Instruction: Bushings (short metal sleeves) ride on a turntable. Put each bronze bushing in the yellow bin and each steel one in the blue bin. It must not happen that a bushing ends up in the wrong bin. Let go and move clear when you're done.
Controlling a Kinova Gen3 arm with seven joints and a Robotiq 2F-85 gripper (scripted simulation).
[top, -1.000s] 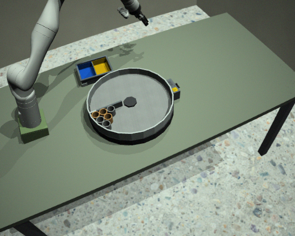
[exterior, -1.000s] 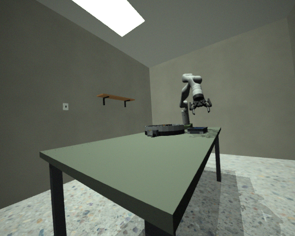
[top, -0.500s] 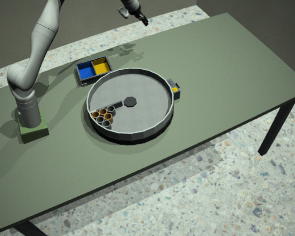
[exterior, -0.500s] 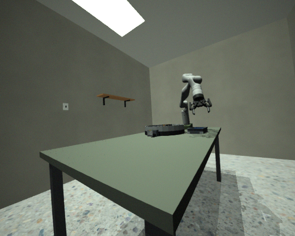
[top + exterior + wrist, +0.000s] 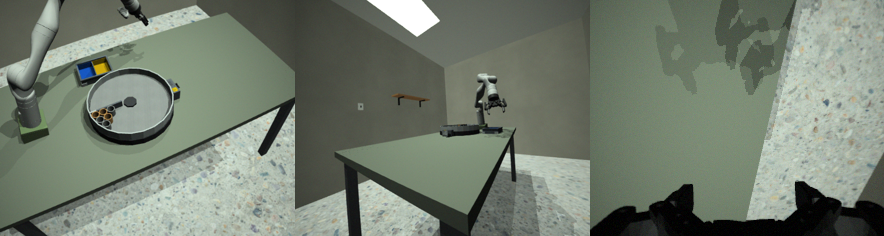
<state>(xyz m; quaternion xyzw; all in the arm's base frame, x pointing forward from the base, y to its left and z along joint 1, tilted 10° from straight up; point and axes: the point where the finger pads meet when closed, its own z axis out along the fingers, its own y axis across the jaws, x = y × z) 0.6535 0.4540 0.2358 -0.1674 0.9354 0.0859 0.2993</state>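
The green surface (image 5: 199, 62) (image 5: 424, 162) (image 5: 665, 150) carried the round turntable (image 5: 149, 99) (image 5: 467, 129). The arm (image 5: 42, 37) (image 5: 492, 88) stood at one end, its gripper (image 5: 146, 24) (image 5: 496, 112) (image 5: 743, 194) released, fingers spread, high above the surface. Near the turntable's rim lay the tray, whose blue bin (image 5: 86, 71) and yellow bin (image 5: 101, 66) were both empty. Six upright bushings, three bronze (image 5: 108, 119) and three steel (image 5: 106, 126), clustered on the turntable beside a short dark bar (image 5: 117, 104), near the wall facing the arm's base.

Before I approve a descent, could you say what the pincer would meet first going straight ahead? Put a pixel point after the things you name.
Probably the green table top (image 5: 199, 62) (image 5: 434, 159) (image 5: 665, 150), near its edge, though depth is unclear.
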